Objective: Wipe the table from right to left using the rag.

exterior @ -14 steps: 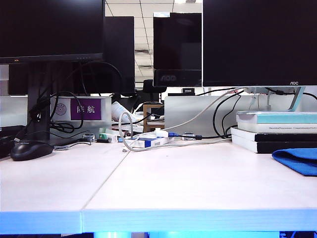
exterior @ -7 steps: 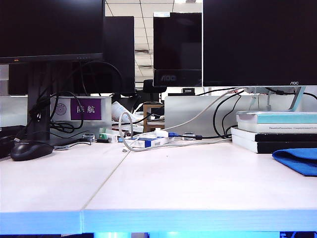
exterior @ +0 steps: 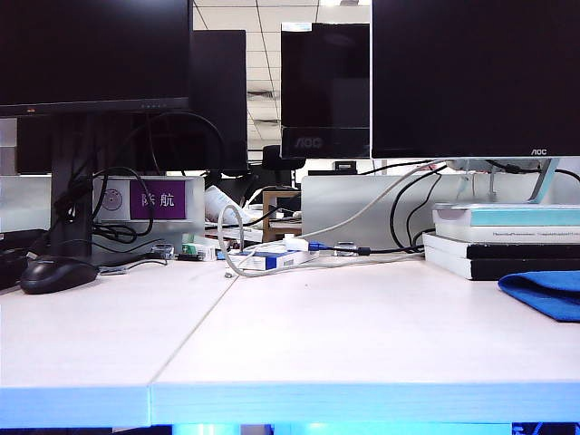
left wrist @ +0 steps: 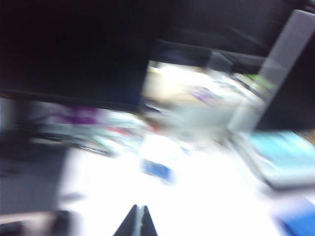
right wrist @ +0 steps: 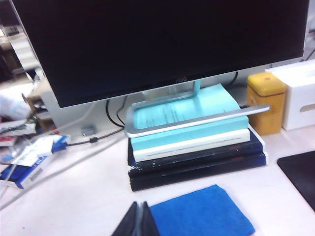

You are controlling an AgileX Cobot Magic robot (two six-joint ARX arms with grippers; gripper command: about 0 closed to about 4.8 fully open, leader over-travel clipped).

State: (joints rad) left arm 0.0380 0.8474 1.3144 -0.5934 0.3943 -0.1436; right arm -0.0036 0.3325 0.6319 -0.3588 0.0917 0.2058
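Observation:
The blue rag (exterior: 544, 292) lies flat on the white table (exterior: 344, 326) at the far right, in front of a stack of books; neither gripper shows in the exterior view. In the right wrist view my right gripper (right wrist: 140, 205) hovers with its fingers pressed together and nothing between them, just beside the rag (right wrist: 202, 214)'s near corner, above the bare table (right wrist: 74, 196). The left wrist view is smeared by motion. My left gripper (left wrist: 139, 209) shows there as two dark tips closed together and empty over the bright table top, with a blue patch, the rag (left wrist: 295, 223), off in a corner.
A stack of books (exterior: 507, 240) under a monitor foot stands behind the rag. Cables and a small white-blue box (exterior: 272, 258) lie at the back middle, and a black mouse (exterior: 56, 274) sits at the left. A yellow tin (right wrist: 266, 101), white box (right wrist: 298, 98) and black pad (right wrist: 300, 172) are to the right of the books.

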